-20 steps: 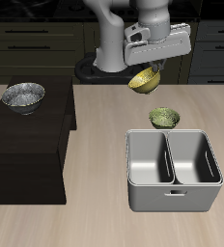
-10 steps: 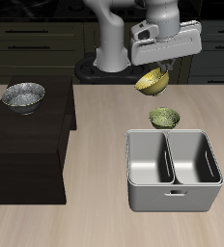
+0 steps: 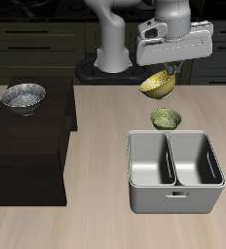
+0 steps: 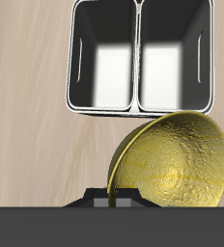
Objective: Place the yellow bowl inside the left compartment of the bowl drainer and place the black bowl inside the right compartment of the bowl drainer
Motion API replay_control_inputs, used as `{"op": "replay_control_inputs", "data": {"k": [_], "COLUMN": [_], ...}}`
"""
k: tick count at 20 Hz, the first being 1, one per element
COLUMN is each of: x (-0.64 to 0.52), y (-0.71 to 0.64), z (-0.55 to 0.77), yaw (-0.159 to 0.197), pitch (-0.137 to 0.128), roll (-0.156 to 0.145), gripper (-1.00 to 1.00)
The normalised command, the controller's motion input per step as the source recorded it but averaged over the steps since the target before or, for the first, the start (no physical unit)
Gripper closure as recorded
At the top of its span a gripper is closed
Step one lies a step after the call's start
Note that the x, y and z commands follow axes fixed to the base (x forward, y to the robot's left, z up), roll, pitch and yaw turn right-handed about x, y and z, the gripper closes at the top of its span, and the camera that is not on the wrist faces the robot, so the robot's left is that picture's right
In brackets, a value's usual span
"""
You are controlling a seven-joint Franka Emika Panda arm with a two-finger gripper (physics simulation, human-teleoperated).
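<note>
The bowl drainer (image 3: pixel 175 171) sits on the table near its front edge, and both of its deep wells show only bare grey floor in my wrist view (image 4: pixel 140 60). Just behind the bowl drainer, close to its back rim, a small olive-green bowl (image 3: pixel 166 119) stands upright on the table, nothing visible inside it. The black bowl (image 3: pixel 23 97) (silvery and speckled, really) rests on a dark cabinet (image 3: pixel 27 146) well apart from the bowl drainer, across the table from it.

The exterior view alone shows the olive-green bowl, the black bowl and the cabinet. My wrist view alone looks straight down into the two wells; both views show the mottled inside of the yellow bowl (image 4: pixel 174 164).

My claw (image 3: pixel 162 72) is clamped on the rim of the yellow bowl (image 3: pixel 158 85), which hangs tilted in the air, above and behind the bowl drainer, over the olive-green bowl.
</note>
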Motion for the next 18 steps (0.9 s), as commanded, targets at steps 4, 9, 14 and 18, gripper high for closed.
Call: {"op": "replay_control_inputs", "data": {"k": [4,9,14,18], "x": [0.43,0.25,0.31,0.27], "y": [0.13,0.17,0.18,0.17], "z": [0.14,0.11,0.10,0.05], "yaw": [-0.014,-0.018,-0.025,-0.015], "pitch": [0.022,0.003,0.022,0.000], "roll": [-0.022,-0.005,-0.002,-0.009], "gripper": [1.00,1.00,1.00,1.00]}}
